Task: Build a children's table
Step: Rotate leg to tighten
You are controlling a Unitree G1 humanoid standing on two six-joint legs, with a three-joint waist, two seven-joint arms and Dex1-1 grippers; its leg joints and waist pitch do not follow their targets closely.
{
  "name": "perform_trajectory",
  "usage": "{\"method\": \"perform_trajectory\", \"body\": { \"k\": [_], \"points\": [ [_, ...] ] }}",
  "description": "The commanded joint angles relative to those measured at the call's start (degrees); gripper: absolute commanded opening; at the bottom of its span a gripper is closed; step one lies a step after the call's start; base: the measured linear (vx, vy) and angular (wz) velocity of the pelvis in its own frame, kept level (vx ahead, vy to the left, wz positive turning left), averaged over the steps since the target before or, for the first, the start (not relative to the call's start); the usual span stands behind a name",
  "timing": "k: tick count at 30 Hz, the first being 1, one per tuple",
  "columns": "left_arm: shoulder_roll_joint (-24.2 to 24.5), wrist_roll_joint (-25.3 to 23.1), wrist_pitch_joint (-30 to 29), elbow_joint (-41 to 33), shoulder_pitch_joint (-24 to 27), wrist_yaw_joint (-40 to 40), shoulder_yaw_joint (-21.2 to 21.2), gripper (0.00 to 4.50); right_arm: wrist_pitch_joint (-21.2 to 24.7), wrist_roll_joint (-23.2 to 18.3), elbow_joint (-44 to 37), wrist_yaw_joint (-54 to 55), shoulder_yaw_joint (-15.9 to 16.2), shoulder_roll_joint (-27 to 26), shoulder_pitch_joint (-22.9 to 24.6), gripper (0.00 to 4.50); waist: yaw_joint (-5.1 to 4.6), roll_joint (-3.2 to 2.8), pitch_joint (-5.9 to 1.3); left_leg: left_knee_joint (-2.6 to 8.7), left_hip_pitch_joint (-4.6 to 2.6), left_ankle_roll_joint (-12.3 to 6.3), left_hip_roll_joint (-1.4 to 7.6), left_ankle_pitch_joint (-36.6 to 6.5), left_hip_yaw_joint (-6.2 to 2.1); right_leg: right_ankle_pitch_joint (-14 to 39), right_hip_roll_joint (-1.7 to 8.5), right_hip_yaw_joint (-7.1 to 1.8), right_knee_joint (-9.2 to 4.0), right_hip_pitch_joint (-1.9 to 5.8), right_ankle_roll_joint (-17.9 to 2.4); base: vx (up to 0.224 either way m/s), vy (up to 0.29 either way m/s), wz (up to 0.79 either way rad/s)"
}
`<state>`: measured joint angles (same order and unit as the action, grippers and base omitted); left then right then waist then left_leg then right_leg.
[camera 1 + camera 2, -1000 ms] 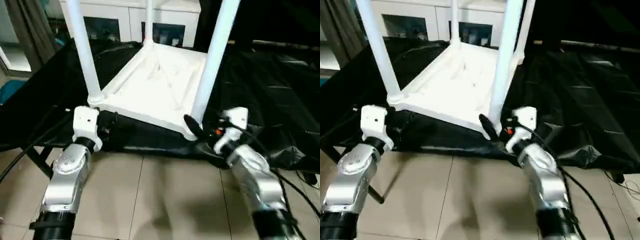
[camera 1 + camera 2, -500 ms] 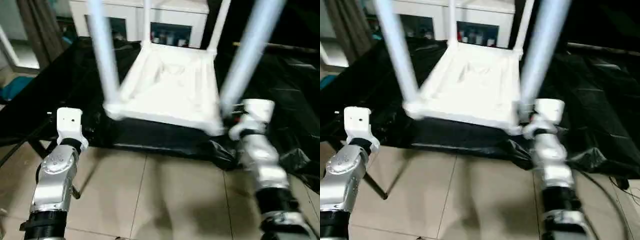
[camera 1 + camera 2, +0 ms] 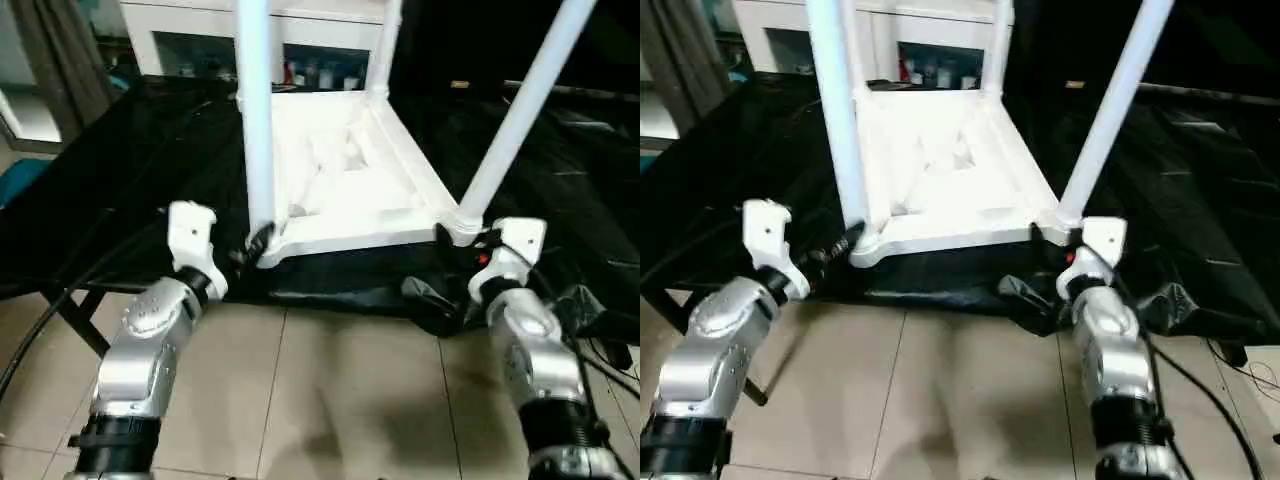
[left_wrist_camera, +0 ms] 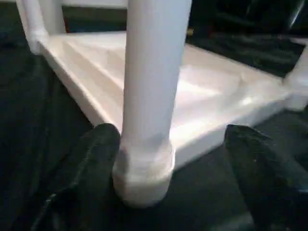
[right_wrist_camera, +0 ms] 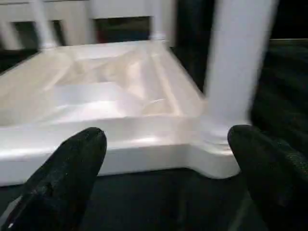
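The children's table lies upside down on a black-covered surface, its white ribbed tabletop (image 3: 350, 180) facing up. A near-left leg (image 3: 256, 120), a near-right leg (image 3: 515, 120) and two far legs (image 3: 385, 45) stand upright in its corner sockets. My left gripper (image 4: 173, 159) is open at the near-left corner, one finger (image 4: 91, 163) close against the socket and the other finger (image 4: 255, 163) well apart from it. My right gripper (image 5: 166, 154) is open at the near-right corner (image 3: 460, 225), its fingers spread wide before the tabletop's edge, holding nothing.
A black sheet (image 3: 560, 200) covers the work surface and hangs crumpled over its front edge. Behind stands a white glass-doored cabinet (image 3: 200, 30). Tiled floor (image 3: 330, 400) lies below my forearms. Cables (image 3: 610, 350) trail at the right, and a dark support leg (image 3: 75, 320) slants at the left.
The upturned table has swung round on the sheet, its near corners shifting right. My left gripper has moved in to the near-left socket. The view has also shifted.
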<state>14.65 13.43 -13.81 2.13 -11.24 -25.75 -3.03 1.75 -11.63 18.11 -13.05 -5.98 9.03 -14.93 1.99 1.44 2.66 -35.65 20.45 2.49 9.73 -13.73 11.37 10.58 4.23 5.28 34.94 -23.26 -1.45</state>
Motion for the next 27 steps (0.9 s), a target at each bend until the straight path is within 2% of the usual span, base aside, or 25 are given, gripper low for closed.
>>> {"method": "perform_trajectory", "body": {
  "k": [1,2,3,5,6,7,8,9,10,11,12,16,19,24,26,27],
  "points": [
    [0.2,0.5,-1.0,-1.8,-0.2,-0.8,0.4,4.09,1.5,-0.4,-2.0,-0.8,1.2,-0.1,0.5,4.5,0.27,-0.02,-3.02,5.07,-0.19,-3.2,4.03,-6.1,-1.93,12.1,4.88,-3.98,-4.2,2.7,-10.2,0.0,0.0,0.0],
    [0.3,0.9,-1.4,-2.2,-0.1,-1.0,0.4,4.21,1.5,0.0,-2.3,-1.0,1.8,-0.1,1.2,4.5,0.24,0.13,-2.97,4.99,-0.34,-2.97,4.02,-6.0,-1.75,11.4,4.78,-4.03,-4.16,2.5,-10.7,0.0,0.0,0.0],
    [0.1,0.9,-2.1,-2.0,-0.6,-0.9,0.5,4.32,1.7,0.1,-2.2,-1.1,2.0,-0.3,1.6,4.5,0.21,0.19,-2.85,5.11,-0.12,-2.91,4.05,-6.2,-1.81,11.5,4.81,-4.03,-4.14,2.66,-10.7,0.0,0.0,0.0],
    [-0.1,0.9,-2.7,-1.9,-1.0,-0.8,0.6,4.4,1.8,0.1,-2.0,-1.2,2.1,-0.4,1.8,4.5,0.31,0.06,-2.82,5.19,-0.33,-2.49,4.08,-6.7,-1.83,12.1,4.78,-4.03,-4.19,2.55,-10.6,0.0,0.0,0.0],
    [-0.5,0.1,-2.9,-0.6,-2.2,0.3,0.7,4.45,2.0,0.3,-2.2,-1.4,2.4,-0.7,1.9,4.5,0.3,0.12,-2.79,5.24,-0.31,-2.38,4.1,-6.8,-1.84,12.1,4.79,-4.04,-4.21,2.56,-10.5,0.0,0.0,0.0],
    [-1.2,-1.3,-2.2,2.8,-4.6,2.2,0.7,4.45,3.0,0.0,-2.9,-1.8,3.0,-1.1,1.7,4.5,0.38,-0.11,-2.78,5.24,-0.42,-2.05,4.05,-6.8,-1.85,11.9,4.71,-4.03,-4.2,2.53,-10.4,0.0,0.0,0.0],
    [-1.8,-2.0,-1.2,5.3,-6.0,3.6,0.3,4.45,3.4,0.1,-3.0,-1.9,3.3,-1.2,1.5,4.5,0.44,-0.09,-2.72,5.19,-0.74,-1.88,3.87,-7.2,-1.71,12.0,4.5,-4.04,-4.46,2.3,-9.8,0.0,0.0,0.0],
    [-2.0,-2.6,-0.1,7.2,-7.0,4.2,0.3,4.45,3.7,0.1,-3.0,-1.9,3.4,-1.4,1.4,4.5,0.49,-0.03,-2.8,5.16,-0.71,-1.77,3.86,-7.2,-1.76,11.7,4.65,-4.09,-4.4,2.43,-9.8,0.0,0.0,0.0],
    [-2.1,-2.7,0.6,8.5,-7.8,4.4,0.2,4.45,4.6,-0.1,-3.8,-1.9,3.6,-1.6,1.6,4.5,0.49,0.18,-2.9,5.26,-0.17,-1.74,3.95,-6.4,-2.03,11.0,4.99,-4.09,-4.14,3.0,-9.7,0.0,0.0,0.0],
    [-2.3,-2.6,1.1,9.3,-8.4,4.4,0.2,4.45,5.2,-0.2,-4.5,-2.0,3.7,-1.7,1.8,4.5,0.48,-0.01,-2.94,5.16,-0.27,-1.83,3.95,-5.7,-2.01,10.1,4.97,-4.09,-4.14,2.87,-9.9,0.0,0.0,0.0],
    [-2.4,-2.2,1.1,9.6,-8.6,4.1,0.1,4.45,5.5,-0.2,-4.8,-2.0,3.8,-1.7,1.9,4.5,0.37,0.14,-2.98,5.14,-0.08,-1.94,3.91,-5.1,-2.05,9.4,4.95,-4.11,-3.96,3.08,-10.0,0.0,0.0,0.0],
    [-3.5,-0.9,0.8,11.6,-11.2,4.0,-0.5,4.45,6.7,-0.1,-6.3,-1.9,4.7,-1.9,2.9,4.5,0.36,0.09,-3.23,4.83,-0.18,-3.22,4.02,-2.3,-1.94,4.9,5.13,-4.11,-3.38,3.15,-11.9,0.0,0.0,0.0],
    [-5.1,-0.5,2.3,14.0,-13.8,5.0,-1.5,4.45,7.5,0.0,-7.2,-2.0,5.1,-2.4,3.4,4.5,0.46,0.08,-3.13,4.8,-0.24,-3.48,3.96,-3.0,-1.84,6.0,5.14,-4.09,-3.63,3.15,-12.3,0.0,0.0,0.0],
    [-6.4,-1.6,6.1,17.5,-17.2,8.6,-2.6,4.45,8.3,0.2,-7.6,-1.6,5.6,-3.1,3.1,4.5,0.51,0.11,-3.08,4.89,-0.28,-3.0,4.02,-4.4,-1.94,8.0,5.16,-4.06,-3.91,3.12,-11.8,0.0,0.0,0.0],
    [-6.5,-2.1,6.0,18.1,-17.5,10.0,-2.9,4.45,8.5,0.3,-7.7,-1.4,5.6,-3.3,3.1,4.5,0.49,0.09,-3.21,4.8,-0.19,-2.98,4.02,-3.4,-1.98,6.1,5.14,-4.07,-3.6,3.29,-11.9,0.0,0.0,0.0],
    [-6.6,-2.2,6.0,18.4,-17.7,10.5,-3.1,4.2,8.5,0.2,-7.8,-1.2,5.5,-3.6,3.2,4.5,0.49,0.05,-3.24,4.79,-0.15,-3.06,4.03,-3.0,-2.01,5.6,5.19,-4.07,-3.5,3.35,-12.0,0.0,0.0,0.0]
  ]
}}
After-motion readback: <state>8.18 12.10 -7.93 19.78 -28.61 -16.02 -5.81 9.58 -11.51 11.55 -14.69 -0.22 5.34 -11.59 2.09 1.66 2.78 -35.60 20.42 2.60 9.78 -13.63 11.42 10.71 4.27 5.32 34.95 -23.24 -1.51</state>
